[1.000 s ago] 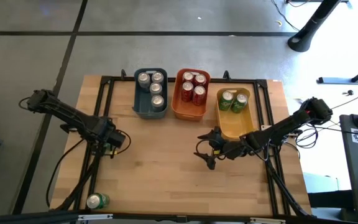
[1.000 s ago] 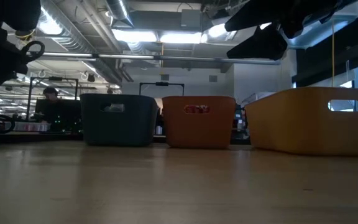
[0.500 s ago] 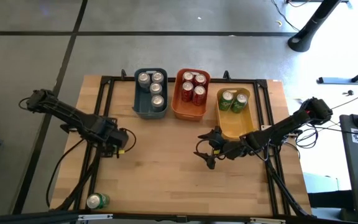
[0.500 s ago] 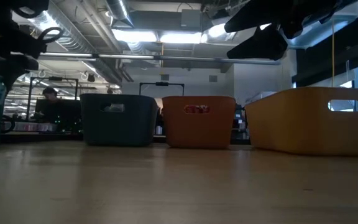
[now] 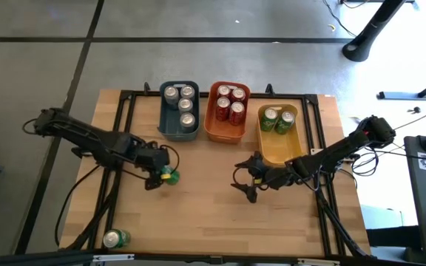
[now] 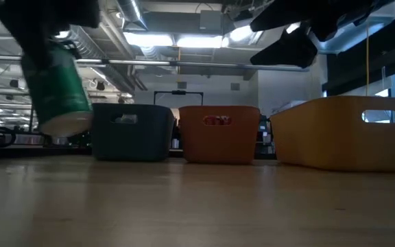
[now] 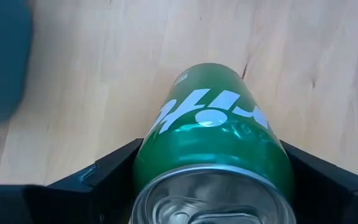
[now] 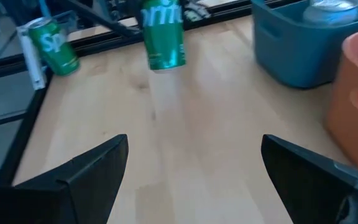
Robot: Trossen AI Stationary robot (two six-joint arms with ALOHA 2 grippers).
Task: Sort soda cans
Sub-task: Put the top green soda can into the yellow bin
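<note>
- Left gripper (image 5: 161,174) is clamped on a green cylindrical metal soda can with a silver top (image 5: 170,175); jaws sit tight on both sides of the can body. It hangs clear of the wooden table (image 5: 198,214), just in front of the blue-grey plastic bin (image 5: 178,133).
- Right gripper (image 5: 247,179) waits beside the yellow plastic bin (image 5: 281,151), fingers spread wide, holding nothing.
- Risk: in the low view the held can (image 6: 59,86) is tilted, not upright. If it goes down like that, I'd expect it to tip inside the bin or knock the cans already there.
- Risk: the yellow bin is on the far side of the blue-grey and orange bins from the carried can, and the right arm is parked next to it. A direct path could clip a bin rim or foul the right gripper.
- Risk: a smooth can wall held by 2 fingers could slip if the arm swings fast.
- Count, silver cans (image 5: 183,103): 4 in the blue-grey bin.
- Red cans (image 5: 231,102): 4 in the orange plastic bin (image 5: 225,134).
- Green cans: 2 in the yellow bin (image 5: 277,119), 1 in the left gripper, 1 lying loose (image 5: 115,238) at the near left table edge; 4 total.
- Bins: 3.
</note>
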